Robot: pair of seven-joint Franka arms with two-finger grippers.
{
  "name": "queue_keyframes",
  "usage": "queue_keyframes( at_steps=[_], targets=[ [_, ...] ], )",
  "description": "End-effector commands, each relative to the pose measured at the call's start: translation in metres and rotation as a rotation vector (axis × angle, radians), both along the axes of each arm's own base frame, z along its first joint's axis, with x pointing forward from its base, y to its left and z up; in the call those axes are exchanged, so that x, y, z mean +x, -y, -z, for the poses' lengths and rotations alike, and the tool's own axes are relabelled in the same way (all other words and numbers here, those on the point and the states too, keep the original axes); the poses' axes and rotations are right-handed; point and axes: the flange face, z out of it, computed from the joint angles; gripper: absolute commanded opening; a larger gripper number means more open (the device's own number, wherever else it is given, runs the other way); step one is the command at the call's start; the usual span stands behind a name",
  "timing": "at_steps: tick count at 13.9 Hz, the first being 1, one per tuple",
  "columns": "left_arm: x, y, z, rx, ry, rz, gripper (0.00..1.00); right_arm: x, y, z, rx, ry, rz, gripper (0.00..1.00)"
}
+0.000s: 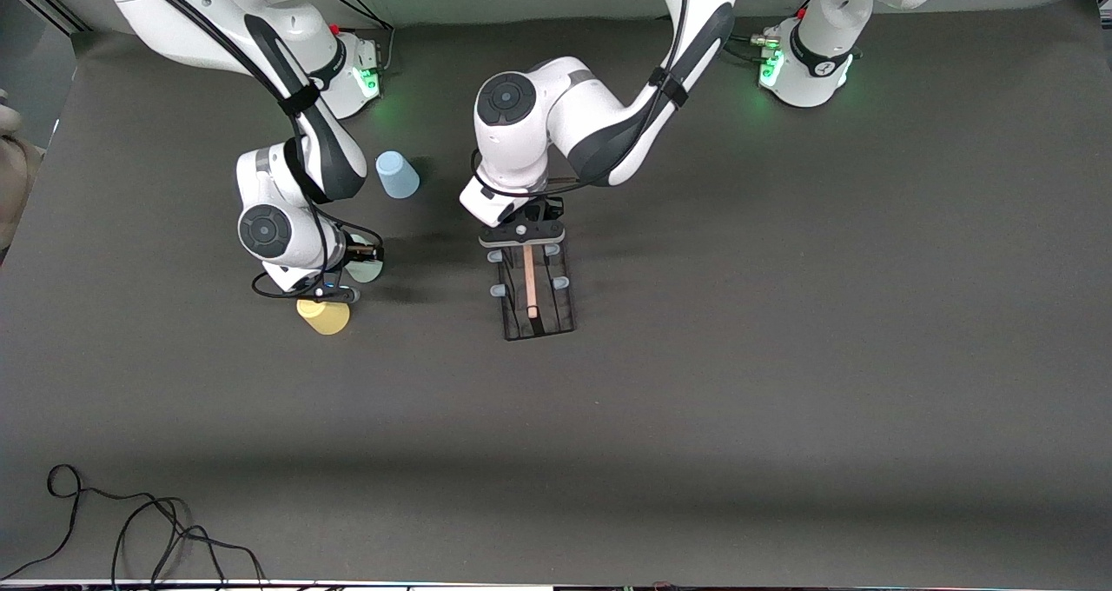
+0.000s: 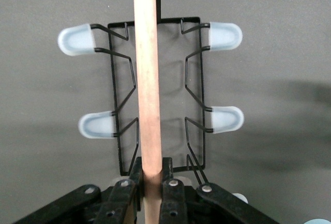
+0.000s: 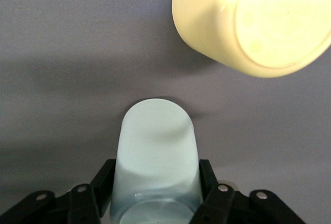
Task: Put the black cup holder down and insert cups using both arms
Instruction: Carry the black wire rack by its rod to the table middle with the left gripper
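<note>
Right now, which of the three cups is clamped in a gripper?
The pale green cup, held between the right gripper's fingers. The yellow cup and the pale blue cup stand free on the table, untouched.

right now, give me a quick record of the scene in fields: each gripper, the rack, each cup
left gripper: shut on the wooden rod handle of the black cup holder
right gripper: shut on the pale green cup
black cup holder: mid-table, no cups on its prongs
yellow cup: on the table, upside down, beside the right gripper
pale blue cup: on the table, farther from the front camera than the yellow cup
</note>
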Motion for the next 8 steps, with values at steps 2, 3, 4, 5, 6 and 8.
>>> queue_keyframes(
  at_steps=[2,3,4,5,6,8],
  targets=[
    [0.006,0.001,-0.015,0.012,0.048,-0.004,1.00,0.008,-0.002,-0.027,0.002,0.018,0.001,0.30],
    [0.009,-0.002,-0.020,0.011,0.054,0.006,1.00,0.012,-0.003,-0.030,0.003,0.020,0.001,0.30],
    [0.014,-0.009,-0.042,-0.007,0.059,0.012,1.00,0.017,-0.004,-0.036,0.004,0.021,0.002,0.30],
    [0.024,-0.023,-0.062,-0.017,0.061,0.014,1.00,0.020,-0.005,-0.041,0.003,0.017,0.003,0.30],
    [0.035,-0.040,-0.081,-0.027,0.039,0.000,1.00,0.026,-0.005,-0.050,0.001,0.006,0.006,0.30],
    [0.061,-0.089,-0.126,-0.073,-0.010,0.007,1.00,0.039,-0.018,-0.080,0.053,-0.029,0.048,0.30]
  ],
)
